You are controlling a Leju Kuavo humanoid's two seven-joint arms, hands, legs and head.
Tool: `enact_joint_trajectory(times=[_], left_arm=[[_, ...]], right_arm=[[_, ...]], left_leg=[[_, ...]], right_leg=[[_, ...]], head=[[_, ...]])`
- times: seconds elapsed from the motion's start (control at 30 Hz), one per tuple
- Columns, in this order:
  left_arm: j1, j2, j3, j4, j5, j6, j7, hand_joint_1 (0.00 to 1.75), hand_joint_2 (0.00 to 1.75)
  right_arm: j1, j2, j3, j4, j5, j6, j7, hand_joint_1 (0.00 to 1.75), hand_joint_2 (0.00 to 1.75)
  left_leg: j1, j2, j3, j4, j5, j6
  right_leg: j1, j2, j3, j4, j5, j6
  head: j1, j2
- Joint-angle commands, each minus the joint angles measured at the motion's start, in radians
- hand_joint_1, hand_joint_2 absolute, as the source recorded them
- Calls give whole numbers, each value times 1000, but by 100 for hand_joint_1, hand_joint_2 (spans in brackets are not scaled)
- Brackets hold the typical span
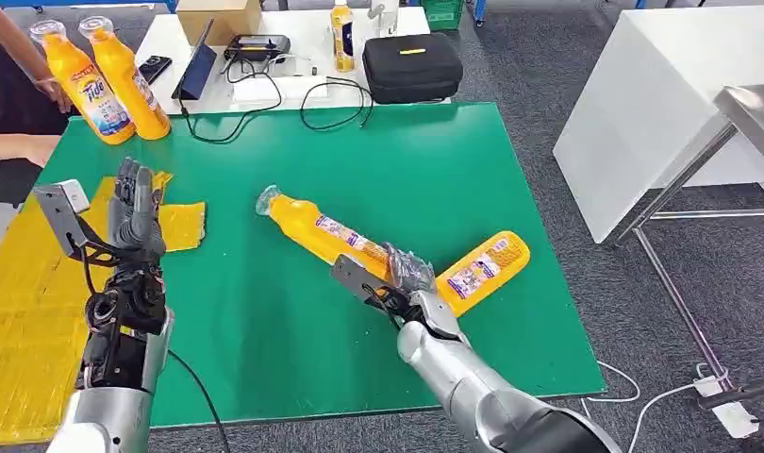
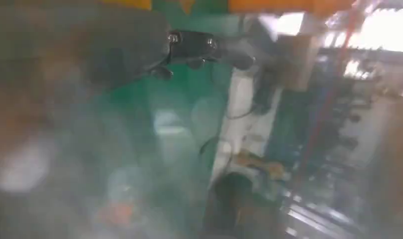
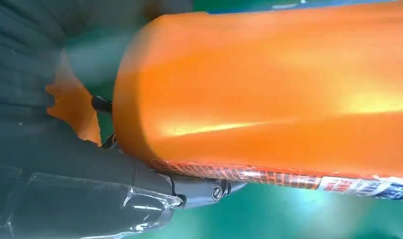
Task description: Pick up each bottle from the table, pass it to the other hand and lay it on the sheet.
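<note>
An orange bottle (image 1: pixel 317 229) lies on the green table (image 1: pixel 265 321), cap pointing to the far left. My right hand (image 1: pixel 409 272) grips its base end; in the right wrist view the bottle (image 3: pixel 269 89) is wrapped by the fingers (image 3: pixel 199 191). A second orange bottle (image 1: pixel 487 269) lies just right of that hand. Two more orange bottles (image 1: pixel 124 75) stand at the back left. The yellow sheet (image 1: pixel 29 283) covers the table's left side. Above its right edge my left hand (image 1: pixel 135 215) is raised, fingers upright and apart, holding nothing.
A person's hand (image 1: pixel 50 90) rests by the standing bottles. Behind the green table a white table carries a black case (image 1: pixel 411 66), a small bottle (image 1: pixel 341 36), a tablet, cables and a box. A white cabinet (image 1: pixel 642 104) and a metal table (image 1: pixel 751 113) stand to the right.
</note>
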Motion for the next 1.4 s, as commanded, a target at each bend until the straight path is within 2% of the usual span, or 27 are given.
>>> enact_joint_trajectory(times=[0.03,0.2,0.37,0.83,1.03,1.4], left_arm=[[71,93,1,307,209,-308,76,0,175],[156,96,-79,296,349,-447,143,0,175],[226,99,-201,193,451,-458,165,0,175],[219,99,-223,178,470,-442,171,0,175],[204,104,-244,192,515,-448,155,0,175],[187,101,-248,141,570,-448,139,0,175]], right_arm=[[-19,9,-91,-57,-14,-78,-150,175,175],[-9,18,-77,-108,-59,-120,-229,175,175],[6,18,-21,-117,-110,-150,-240,175,175],[4,18,1,-111,-119,-138,-233,175,175],[3,18,105,-116,-170,-125,-202,175,175],[11,18,377,-159,-322,-104,-148,175,175]], left_leg=[[1,6,7,-5,0,-3],[0,4,1,-2,0,-1],[1,4,1,-2,-1,-2],[1,0,-3,0,0,-1],[1,1,-2,0,0,-1],[2,0,-3,0,0,-2]], right_leg=[[1,4,5,-4,1,-2],[0,2,0,-1,0,-1],[1,2,0,-2,-1,-1],[1,-1,-3,0,0,-1],[1,0,-2,0,0,-1],[1,-1,-3,0,0,-1]], head=[[0,0],[0,0],[0,0],[0,0],[0,0],[0,0]])
